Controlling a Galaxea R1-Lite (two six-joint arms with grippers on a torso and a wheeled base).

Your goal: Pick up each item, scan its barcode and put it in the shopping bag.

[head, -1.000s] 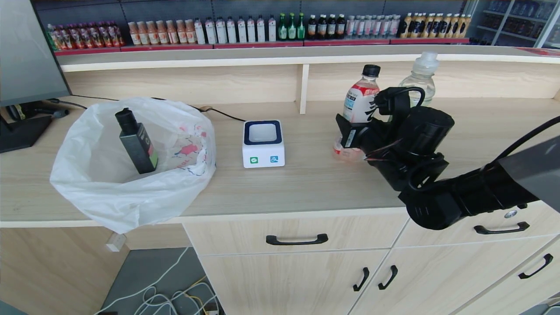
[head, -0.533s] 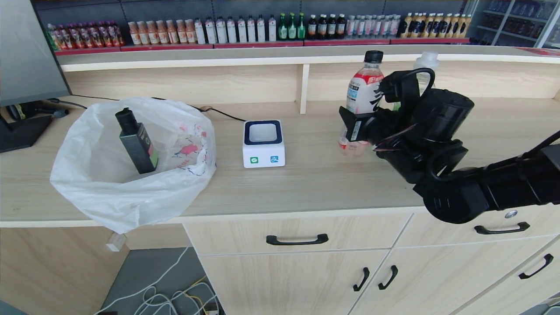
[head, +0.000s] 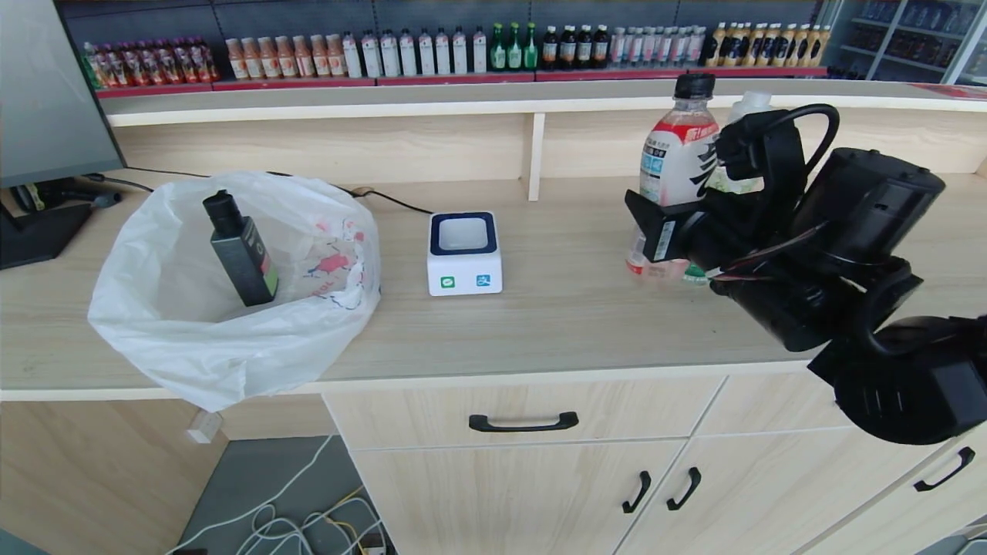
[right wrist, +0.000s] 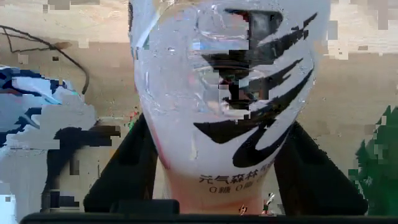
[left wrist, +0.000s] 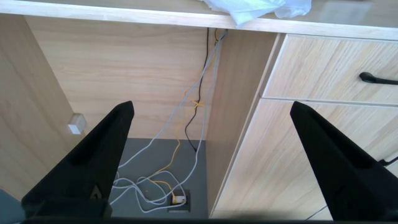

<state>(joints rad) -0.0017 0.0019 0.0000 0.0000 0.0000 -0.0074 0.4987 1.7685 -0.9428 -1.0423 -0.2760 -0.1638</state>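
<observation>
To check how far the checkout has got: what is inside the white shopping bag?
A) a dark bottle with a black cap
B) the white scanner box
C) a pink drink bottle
A: the dark bottle leans inside the shopping bag; the pink drink bottle is in the right gripper's jaws.

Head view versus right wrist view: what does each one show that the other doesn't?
Head view only: the shopping bag with a dark bottle inside, the scanner, and a clear bottle farther back. Right wrist view only: both fingers pressed against the pink drink bottle's sides. Shared: that bottle gripped by the right end effector, and the wooden counter.
</observation>
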